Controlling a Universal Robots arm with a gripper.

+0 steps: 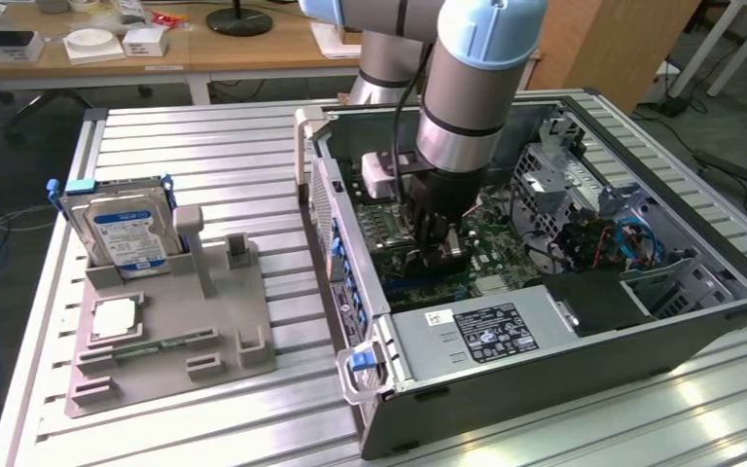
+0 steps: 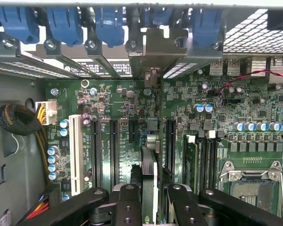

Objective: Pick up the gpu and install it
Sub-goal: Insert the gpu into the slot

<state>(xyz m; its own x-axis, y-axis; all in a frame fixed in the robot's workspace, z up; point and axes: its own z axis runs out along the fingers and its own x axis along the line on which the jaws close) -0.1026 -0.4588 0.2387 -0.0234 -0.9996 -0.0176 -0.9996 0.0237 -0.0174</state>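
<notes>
While edge-on, gpu sits clamped between end effector fingers

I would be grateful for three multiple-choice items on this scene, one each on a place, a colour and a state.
1. Where is the gripper?
A. Inside the open computer case, above the motherboard
B. Over the grey holder
C. Above the wooden desk

2. What colour are the retention clips along the case's card bay in the wrist view?
A. Red
B. Blue
C. Yellow

3. How does the gpu stand?
A. Flat on the holder
B. Edge-on between the gripper's fingers, over the motherboard slots
C. Leaning on the hard drive

Answers: 1 A, the arm reaches down into the case; 2 B, the row of clips is blue; 3 B, the wrist view shows the thin card clamped between the fingers, over the slots.
</notes>
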